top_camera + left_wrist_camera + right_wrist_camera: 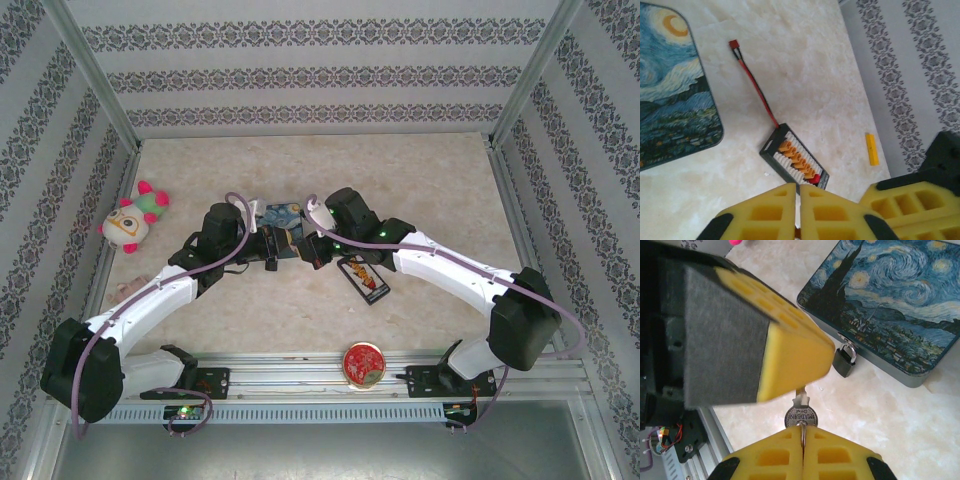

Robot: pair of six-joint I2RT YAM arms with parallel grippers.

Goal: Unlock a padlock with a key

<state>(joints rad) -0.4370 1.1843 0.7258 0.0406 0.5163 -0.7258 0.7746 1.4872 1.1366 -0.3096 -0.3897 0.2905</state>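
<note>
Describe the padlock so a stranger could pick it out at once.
Find the rectangular blue tin painted with a swirling night sky. On the clasp of its front wall hangs the small padlock: black squarish body, silver shackle. The grey metal key nearby is flat and wholly silver-grey.

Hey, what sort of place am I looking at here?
Probably a robot test booth, not a home: wallpaper panels held in an aluminium frame, a marble-look table, the left arm and right arm bolted to a rail, and props like a plush toy.
</note>
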